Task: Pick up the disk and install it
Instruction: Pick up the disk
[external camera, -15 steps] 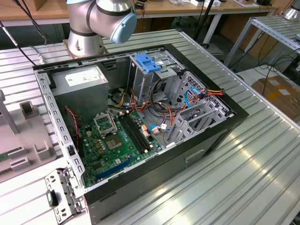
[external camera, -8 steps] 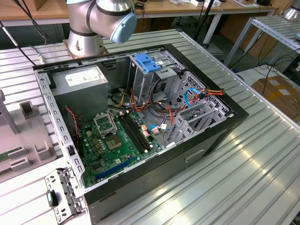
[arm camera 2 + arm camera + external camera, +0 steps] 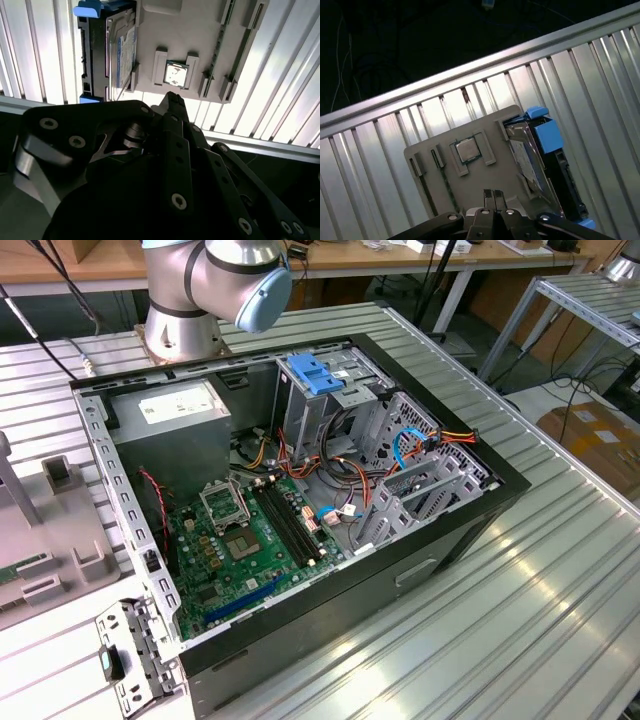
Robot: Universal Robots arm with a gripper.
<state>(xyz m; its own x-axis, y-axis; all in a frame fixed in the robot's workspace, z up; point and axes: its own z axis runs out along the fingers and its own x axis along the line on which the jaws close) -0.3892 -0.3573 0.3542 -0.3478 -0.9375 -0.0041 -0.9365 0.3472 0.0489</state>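
The disk (image 3: 529, 162) stands on its edge in a grey holder plate (image 3: 440, 175), its white and blue label facing the plate's middle and blue plastic rails (image 3: 548, 134) on its sides. The second wrist view shows the same disk (image 3: 124, 52) at one end of the holder plate (image 3: 200, 30). My gripper (image 3: 493, 194) hovers above the plate with its black fingers together and nothing between them. Its tips (image 3: 173, 98) are nearer the plate's middle than the disk, which stands off to one side.
A square chip (image 3: 466, 149) sits in the plate's middle pocket, with thin slots beside it. The ribbed metal table (image 3: 520, 620) carries an open computer case (image 3: 290, 490) with a light-blue bracket (image 3: 314, 373) on its drive cage, a grey power supply (image 3: 178, 420) and a green motherboard (image 3: 240, 540).
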